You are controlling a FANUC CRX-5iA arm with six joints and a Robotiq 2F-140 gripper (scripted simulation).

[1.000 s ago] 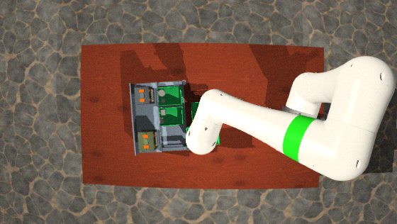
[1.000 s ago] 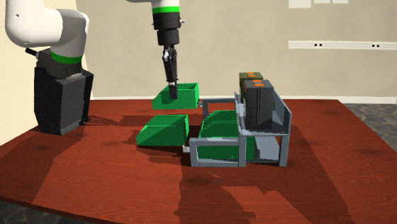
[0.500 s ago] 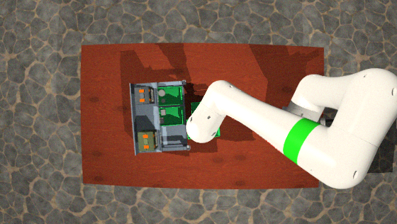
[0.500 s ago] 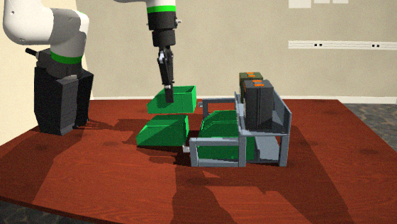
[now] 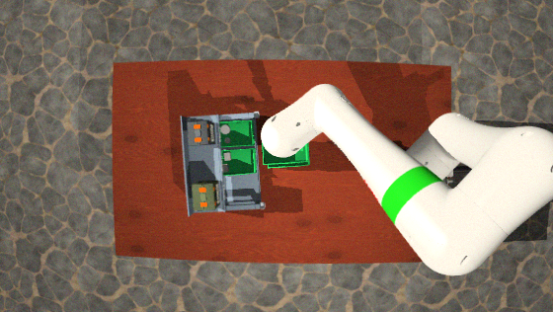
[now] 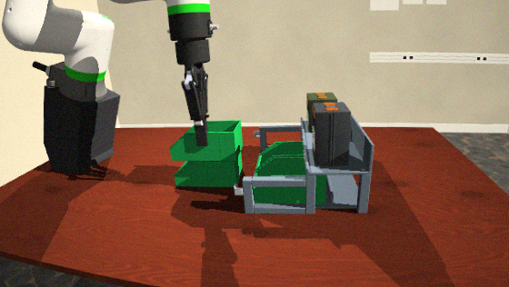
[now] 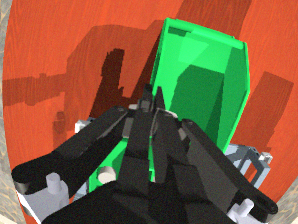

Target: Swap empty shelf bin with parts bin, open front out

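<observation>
Claw (image 6: 201,136) (image 7: 150,95) closed on one thin wall of the empty bin (image 5: 303,154) (image 6: 218,147) (image 7: 200,55), seemingly held over the parts bin (image 5: 288,166) (image 6: 209,174) on the surface (image 5: 197,237) (image 6: 136,218) (image 7: 40,50): lowering or slipping here likely brings the upper bin down on the lower, jolting its parts.

Open bay on the shelf, clear airspace before it.
The bay (image 5: 243,184) lies between a green shelf bin (image 5: 242,165) and the end rail (image 5: 242,207) (image 6: 282,129); the raised board (image 5: 202,160) (image 6: 338,171) limits height at its rear. Outside the shelf, the upper bin (image 5: 302,154) (image 6: 220,146) (image 7: 200,45) at the fingers (image 6: 201,136) covers the lower bin (image 6: 204,178), blocking access from above.
</observation>
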